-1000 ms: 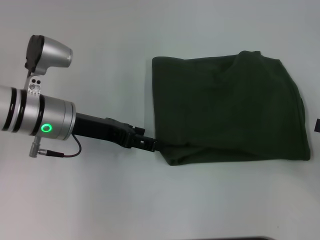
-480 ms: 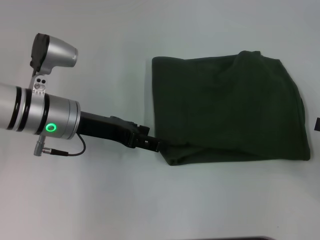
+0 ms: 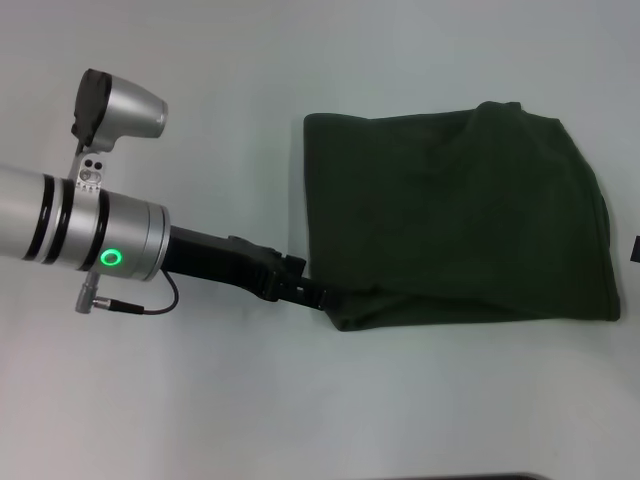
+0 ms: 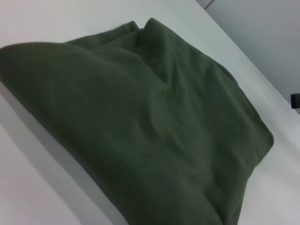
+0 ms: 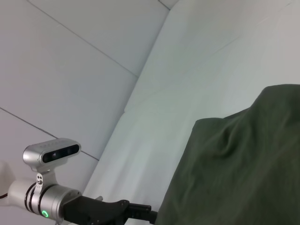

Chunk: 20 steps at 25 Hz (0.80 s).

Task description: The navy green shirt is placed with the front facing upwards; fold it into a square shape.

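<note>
Head view: navy green shirt (image 3: 455, 215) is lying folded into a rough rectangle on the white table (image 3: 300, 400), right of centre. Left gripper (image 3: 322, 295) is reaching in low at the shirt's near-left corner w/ tips at or under the hem; can't tell if apart or pinched.

Left wrist view: most of the shirt showing, with white table around it, no fingers.

Right wrist view: shirt edge plus the left arm far off; right gripper not visible.

Risk: it's probably catching just one layer, so the fold could drag open & go skewed.
</note>
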{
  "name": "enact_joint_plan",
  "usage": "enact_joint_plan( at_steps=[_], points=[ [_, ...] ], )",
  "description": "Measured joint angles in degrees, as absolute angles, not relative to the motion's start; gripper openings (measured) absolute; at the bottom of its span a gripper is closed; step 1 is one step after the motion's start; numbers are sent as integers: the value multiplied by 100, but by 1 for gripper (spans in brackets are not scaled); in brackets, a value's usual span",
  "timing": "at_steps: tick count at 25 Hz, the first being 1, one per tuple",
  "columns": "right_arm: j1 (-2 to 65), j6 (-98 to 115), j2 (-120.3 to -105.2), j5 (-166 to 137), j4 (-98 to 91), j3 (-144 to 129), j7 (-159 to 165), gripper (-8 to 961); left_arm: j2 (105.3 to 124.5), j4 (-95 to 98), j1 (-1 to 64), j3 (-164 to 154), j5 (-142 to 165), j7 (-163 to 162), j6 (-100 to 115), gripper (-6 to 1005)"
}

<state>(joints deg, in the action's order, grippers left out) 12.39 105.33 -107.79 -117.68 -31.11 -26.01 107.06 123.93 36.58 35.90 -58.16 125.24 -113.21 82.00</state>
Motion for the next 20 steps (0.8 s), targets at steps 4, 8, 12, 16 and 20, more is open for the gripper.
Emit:
enact_joint_plan(
  at_steps=[4, 8, 12, 16, 20],
  points=[
    [1239, 10531, -10786, -11768, -3111, -2601, 10720, 851, 12392, 3664, 3598, -5839, 12506, -11311, 8199, 917],
    [1239, 10528, -10785, -11768, -3111, -2587, 10714, 851, 12393, 3691, 3604, -5800, 12485, -11246, 8200, 917],
    [1231, 10495, -10770, -11769, -3111, -2582, 10765, 852, 12393, 3706, 3611, -5810, 12480, -11232, 8194, 917],
    [1209, 10354, -10744, -11954, -3111, -2494, 10842, 852, 12393, 3757, 3623, -5789, 12479, -11232, 8191, 917],
    [1225, 10273, -10740, -12228, -3111, -2368, 10907, 851, 12392, 3819, 3631, -5753, 12479, -11231, 8133, 917]
  ],
)
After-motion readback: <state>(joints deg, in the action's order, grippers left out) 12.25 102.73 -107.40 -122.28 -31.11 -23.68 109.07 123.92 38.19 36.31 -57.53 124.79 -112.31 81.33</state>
